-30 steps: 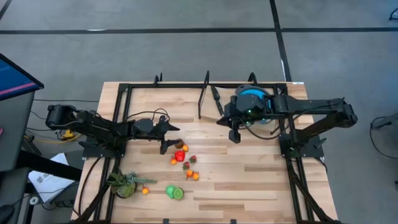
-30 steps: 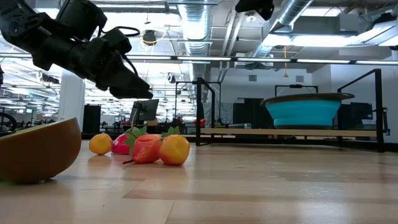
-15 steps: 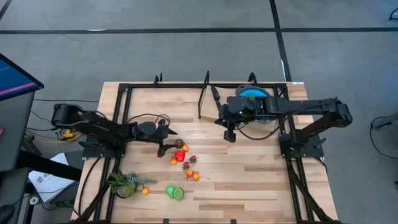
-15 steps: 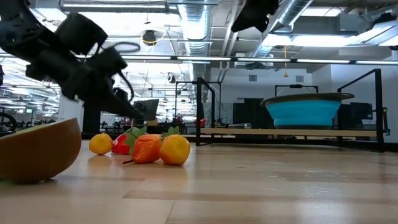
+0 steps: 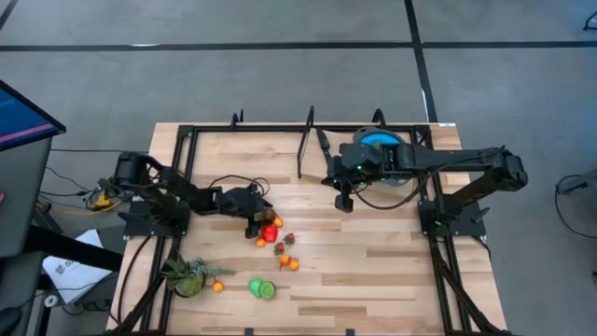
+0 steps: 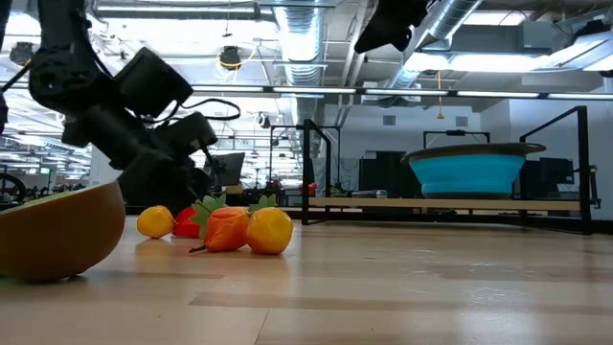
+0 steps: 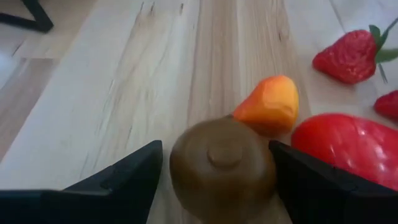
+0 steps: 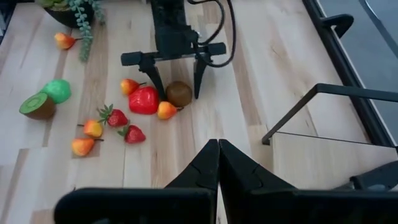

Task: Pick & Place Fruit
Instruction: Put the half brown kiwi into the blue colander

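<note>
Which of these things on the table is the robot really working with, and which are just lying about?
In the job:
- brown fruit, between the open left gripper's fingers
- red fruit, strawberries, orange pieces
- cut kiwi, green fruit
- blue bowl

Just lying about:
- leafy plant
- right gripper, shut, waiting near the bowl

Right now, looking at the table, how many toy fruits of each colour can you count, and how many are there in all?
Red: 3, a large red fruit and two strawberries
Orange: 5 orange fruits
Green: 1 green ball
Brown: 2, a round brown fruit and a kiwi half
Total: 11
</note>
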Robot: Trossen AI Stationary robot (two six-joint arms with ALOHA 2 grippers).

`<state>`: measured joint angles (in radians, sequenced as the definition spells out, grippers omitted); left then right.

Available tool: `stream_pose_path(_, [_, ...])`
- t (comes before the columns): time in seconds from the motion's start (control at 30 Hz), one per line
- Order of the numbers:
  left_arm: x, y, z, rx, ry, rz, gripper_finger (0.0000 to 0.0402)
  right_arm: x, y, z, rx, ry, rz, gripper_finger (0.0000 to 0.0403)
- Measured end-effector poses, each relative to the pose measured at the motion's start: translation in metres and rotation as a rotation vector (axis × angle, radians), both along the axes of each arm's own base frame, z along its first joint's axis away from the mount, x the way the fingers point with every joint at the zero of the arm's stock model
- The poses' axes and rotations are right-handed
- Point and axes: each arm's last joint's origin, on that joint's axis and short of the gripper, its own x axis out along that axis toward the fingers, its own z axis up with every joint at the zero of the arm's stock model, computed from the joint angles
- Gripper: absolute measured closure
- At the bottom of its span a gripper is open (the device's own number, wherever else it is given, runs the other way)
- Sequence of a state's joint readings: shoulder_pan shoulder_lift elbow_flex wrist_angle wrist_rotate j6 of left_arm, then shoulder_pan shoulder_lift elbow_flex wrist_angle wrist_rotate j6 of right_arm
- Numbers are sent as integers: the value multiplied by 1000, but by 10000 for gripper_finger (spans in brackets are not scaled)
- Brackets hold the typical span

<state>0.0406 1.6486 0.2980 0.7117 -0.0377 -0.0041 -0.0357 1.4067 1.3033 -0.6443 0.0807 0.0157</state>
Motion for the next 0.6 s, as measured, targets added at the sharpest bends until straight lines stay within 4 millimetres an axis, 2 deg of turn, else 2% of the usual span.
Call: stream_pose_path(0.6, [4,0,-4,-12,10,-1,117,0,0,0,-13,5,13,402])
